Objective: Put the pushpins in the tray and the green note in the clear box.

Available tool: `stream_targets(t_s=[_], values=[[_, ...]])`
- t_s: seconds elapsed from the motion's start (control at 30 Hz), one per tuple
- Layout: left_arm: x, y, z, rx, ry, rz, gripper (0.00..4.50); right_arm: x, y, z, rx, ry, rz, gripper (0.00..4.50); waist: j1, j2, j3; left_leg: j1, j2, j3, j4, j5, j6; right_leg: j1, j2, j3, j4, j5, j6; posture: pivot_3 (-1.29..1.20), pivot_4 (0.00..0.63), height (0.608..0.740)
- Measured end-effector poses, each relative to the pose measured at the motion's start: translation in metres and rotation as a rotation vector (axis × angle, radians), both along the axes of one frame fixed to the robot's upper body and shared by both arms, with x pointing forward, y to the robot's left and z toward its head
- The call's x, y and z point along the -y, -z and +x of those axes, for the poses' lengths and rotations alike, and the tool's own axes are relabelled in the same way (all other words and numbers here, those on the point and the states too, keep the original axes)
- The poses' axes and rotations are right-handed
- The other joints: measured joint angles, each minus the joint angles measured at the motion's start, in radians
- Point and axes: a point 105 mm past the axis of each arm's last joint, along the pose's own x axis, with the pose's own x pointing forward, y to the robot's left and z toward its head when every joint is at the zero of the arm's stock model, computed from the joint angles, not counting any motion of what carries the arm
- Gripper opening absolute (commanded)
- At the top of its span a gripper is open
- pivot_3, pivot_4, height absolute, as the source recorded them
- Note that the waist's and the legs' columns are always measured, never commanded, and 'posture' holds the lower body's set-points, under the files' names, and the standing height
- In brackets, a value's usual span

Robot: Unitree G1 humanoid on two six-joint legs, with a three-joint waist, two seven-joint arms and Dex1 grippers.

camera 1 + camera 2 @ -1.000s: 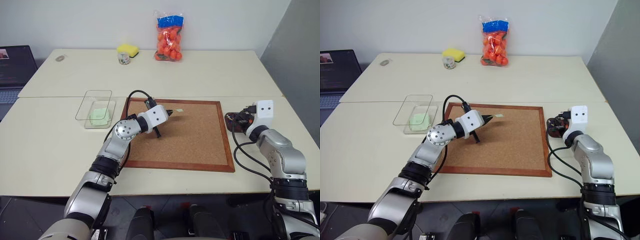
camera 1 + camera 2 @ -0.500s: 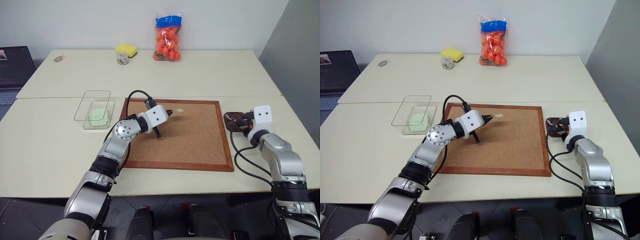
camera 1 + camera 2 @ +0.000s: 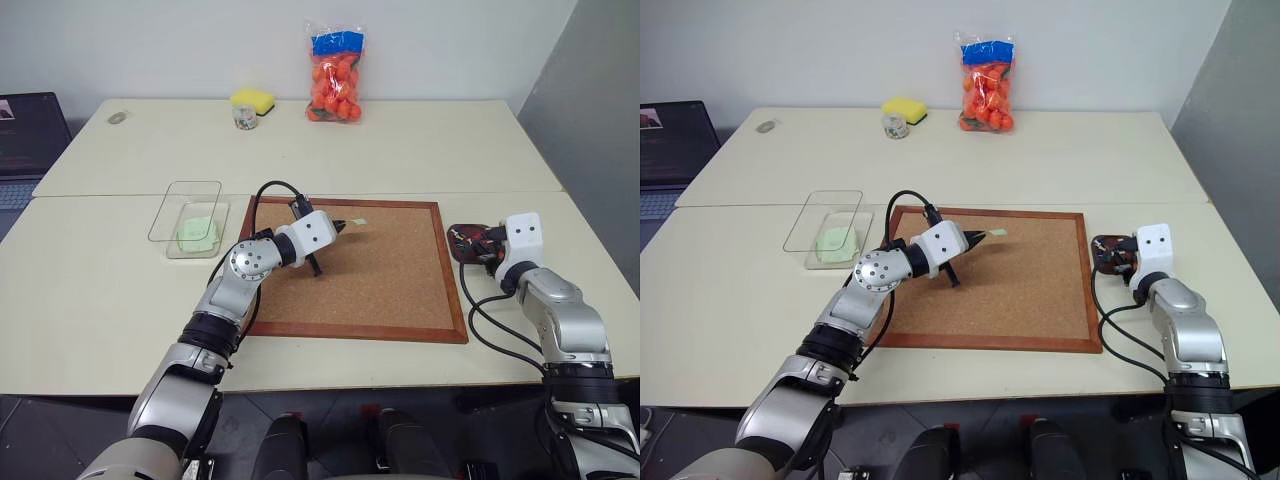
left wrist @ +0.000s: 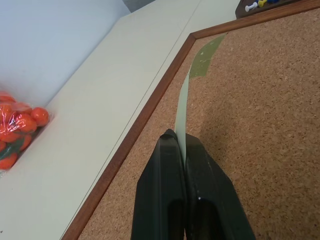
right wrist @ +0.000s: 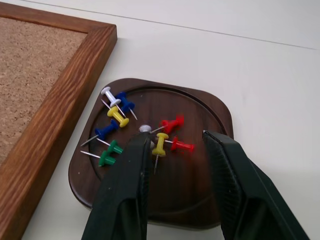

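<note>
My left gripper [image 3: 339, 225] hovers over the corkboard's far edge, shut on a pale green note [image 4: 184, 100] that sticks out edge-on past its fingertips. Another green note [image 3: 197, 232] lies flat inside the clear box [image 3: 160, 215] left of the board. The dark brown tray [image 5: 210, 107] sits just right of the corkboard and holds several pushpins [image 5: 172, 123] in red, yellow, blue, green and white. My right gripper [image 5: 177, 136] hangs low over the tray, open, with its fingers either side of the pins. A silvery pin head [image 5: 145, 128] lies at one fingertip.
The wooden-framed corkboard [image 3: 390, 280] fills the table's middle. At the back stand a bag of orange balls [image 3: 337, 75], a yellow sponge [image 3: 255, 99] and a small jar [image 3: 243, 118]. A laptop [image 3: 25, 130] sits at the far left. The table's right edge is close to the tray.
My right gripper has sunk slightly toward the tray, still open. The left gripper keeps its hold on the note and has not moved. The camera view shifted a little.
</note>
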Motion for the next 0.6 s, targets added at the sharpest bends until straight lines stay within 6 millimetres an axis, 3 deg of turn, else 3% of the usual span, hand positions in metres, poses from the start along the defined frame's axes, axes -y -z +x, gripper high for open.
stream_targets(t_s=[0.33, 0.43, 0.6], values=[[-0.001, 0.0, 0.0, -0.001, -0.001, 0.001, 0.0, -0.006, -0.006, 0.0, 0.028, -0.013, 0.039, 1.73, 0.0, 0.0, 0.0, 0.0, 0.0, 0.0, 0.0, 0.0, 0.0, 0.0, 0.0, 0.0, 0.0, 0.0, 0.0, 0.0, 0.15, 0.74], [-0.005, -0.002, 0.001, -0.01, -0.018, -0.014, 0.0, -0.013, -0.023, -0.004, 0.077, -0.038, 0.063, 1.73, 0.0, 0.0, 0.0, 0.0, 0.0, 0.0, 0.0, 0.0, 0.0, 0.0, 0.0, 0.0, 0.0, 0.0, 0.0, 0.0, 0.15, 0.74], [-0.024, -0.023, 0.006, -0.006, -0.091, -0.082, 0.0, -0.048, -0.057, -0.02, 0.148, -0.174, 0.117, 1.73, -0.002, 0.0, 0.0, 0.0, 0.0, -0.001, 0.0, 0.0, 0.0, 0.0, 0.0, -0.001, 0.001, 0.0, 0.0, 0.0, 0.15, 0.74]])
